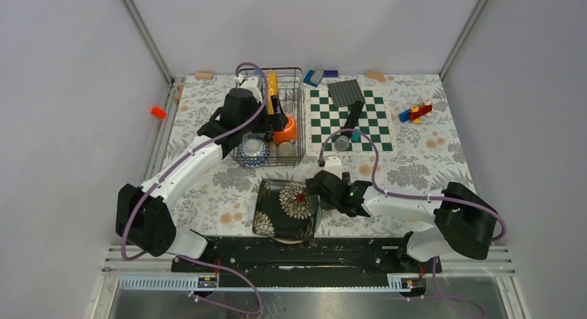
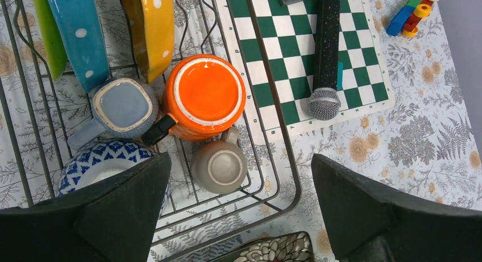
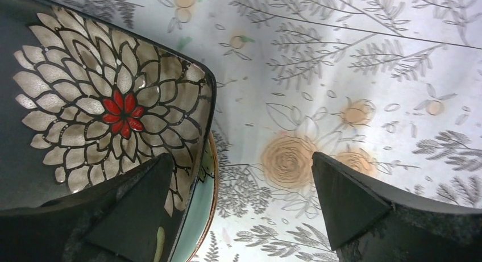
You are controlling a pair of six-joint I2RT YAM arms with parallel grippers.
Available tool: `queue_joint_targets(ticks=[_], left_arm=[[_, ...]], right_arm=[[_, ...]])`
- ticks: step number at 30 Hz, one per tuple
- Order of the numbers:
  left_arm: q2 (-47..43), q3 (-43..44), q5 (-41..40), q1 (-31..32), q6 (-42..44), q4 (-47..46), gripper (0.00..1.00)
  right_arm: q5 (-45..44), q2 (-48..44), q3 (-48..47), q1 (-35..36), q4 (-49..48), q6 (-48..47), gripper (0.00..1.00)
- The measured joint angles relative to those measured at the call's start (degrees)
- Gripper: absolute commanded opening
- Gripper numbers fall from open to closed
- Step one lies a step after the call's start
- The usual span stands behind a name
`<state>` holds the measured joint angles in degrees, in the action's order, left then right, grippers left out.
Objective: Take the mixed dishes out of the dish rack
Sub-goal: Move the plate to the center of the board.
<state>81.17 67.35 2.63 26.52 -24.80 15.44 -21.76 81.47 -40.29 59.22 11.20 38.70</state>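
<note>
Bright, even light; soft shadows.

Left arm (image 1: 187, 163): base at lower left of the top view, stretched diagonally up toward upper centre. Left pincer (image 1: 275, 120) tipped downward, jaws spread wide, both dark fingers (image 2: 113, 216) clear in the wrist view.

Right arm (image 1: 405, 205): base at lower right, folded low, forearm running left. Right pincer (image 1: 317, 189) at lower centre, jaws wide apart.

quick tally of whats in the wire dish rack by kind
upright round plates (lime green, blue white-dotted, yellow white-dotted): 3
orange ceramic mug: 1
small grey cups: 2
blue-and-white patterned bowl: 1
total: 7
</note>
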Motion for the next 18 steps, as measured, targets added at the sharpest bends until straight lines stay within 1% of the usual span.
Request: queue_joint_targets(ticks=[6,10,13,18], left_arm=[[0.4,0.2,-0.4,-0.2,1.0,0.4,0.99],[3.0,2.5,-0.9,-0.4,1.5,1.7,0.99],[5.9,5.6,-1.1,-0.6,2.1,2.1,0.99],[11.3,12.2,-1.2,-1.5,3.1,2.3,0.99]], right_arm=[[-1.2,-1.0,0.0,0.0,2.1,-0.2,0.99],[-1.0,-3.8,0.8,0.0,2.1,-1.4,0.98],[0.1,-10.0,3.3,0.0,-0.1,-2.0,0.98],[0.2,-22.6,10.0,0.0,-6.7,-2.6,0.99]])
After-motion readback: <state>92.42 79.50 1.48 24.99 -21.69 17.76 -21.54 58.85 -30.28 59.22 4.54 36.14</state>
